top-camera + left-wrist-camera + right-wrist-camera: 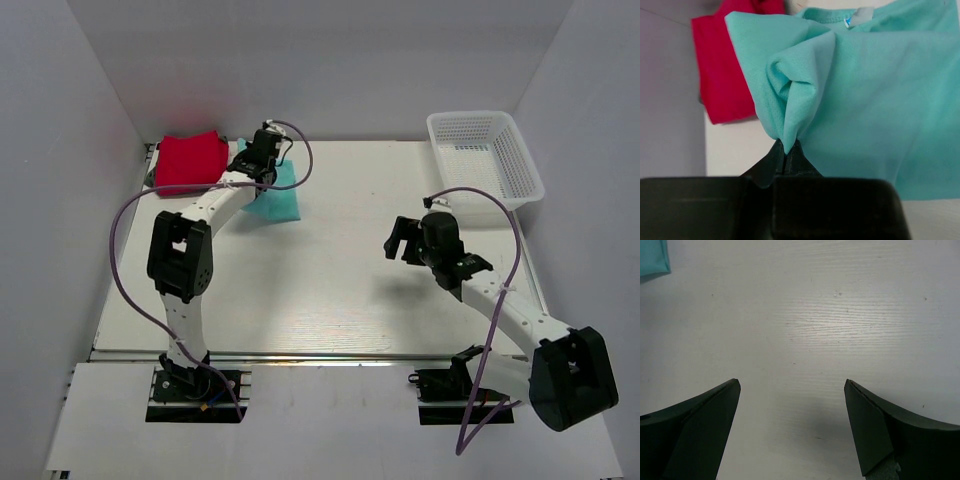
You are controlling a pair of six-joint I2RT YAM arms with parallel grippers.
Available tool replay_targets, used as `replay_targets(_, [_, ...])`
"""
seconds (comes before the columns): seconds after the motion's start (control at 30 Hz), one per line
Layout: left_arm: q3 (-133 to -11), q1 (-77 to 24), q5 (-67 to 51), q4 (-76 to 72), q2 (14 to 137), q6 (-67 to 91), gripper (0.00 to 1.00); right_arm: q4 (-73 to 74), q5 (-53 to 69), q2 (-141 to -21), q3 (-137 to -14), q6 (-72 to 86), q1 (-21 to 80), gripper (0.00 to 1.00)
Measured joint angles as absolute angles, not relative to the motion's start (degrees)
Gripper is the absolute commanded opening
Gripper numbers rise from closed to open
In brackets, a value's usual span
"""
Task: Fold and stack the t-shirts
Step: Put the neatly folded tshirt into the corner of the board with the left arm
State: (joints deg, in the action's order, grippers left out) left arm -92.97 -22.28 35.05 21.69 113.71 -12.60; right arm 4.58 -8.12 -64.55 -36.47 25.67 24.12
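My left gripper (786,152) is pinched tight on a fold of the teal t-shirt (875,100), and the cloth bunches up into a peak from my jaws. In the top view this shirt lies far on the table (350,290), at about 11 o'clock. The red t-shirt (190,160) lies just beside it, at its 9 o'clock. My right gripper (791,383) hangs over the table toward 3 o'clock, jaws spread wide and holding nothing. The white basket (485,150) stands at 1 o'clock.

A white mesh basket (484,160) sits at the far right corner of a pale wood-grain table (340,290) enclosed by white walls (300,60).
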Motion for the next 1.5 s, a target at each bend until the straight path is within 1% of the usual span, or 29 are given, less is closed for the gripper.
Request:
replay_targets(0.27, [-98.52,-15.9,36.73,16.01,114.32,-26.09,0.0,4.67,-9.54,-67.99,-39.46,25.28,24.12,0.9])
replay_targets(0.5, [-112.2,-12.8,36.93,14.61,120.7,-30.96,0.0,5.48,-9.65,-72.36,-40.16,25.87,24.12,0.9])
replay_targets(0.67, [-118.91,-10.94,36.6,15.4,125.73,-32.03,0.0,6.28,-8.93,-75.37,-41.93,26.65,24.12,0.9])
replay_targets(1.1, [-124.38,-3.31,36.23,13.52,130.69,-32.16,0.0,6.17,-6.57,-80.34,-47.22,27.29,24.12,0.9])
replay_targets(1.5, [-124.38,2.17,33.15,8.78,133.27,-31.59,0.0,6.55,-5.54,-84.2,-51.09,28.08,24.12,0.9])
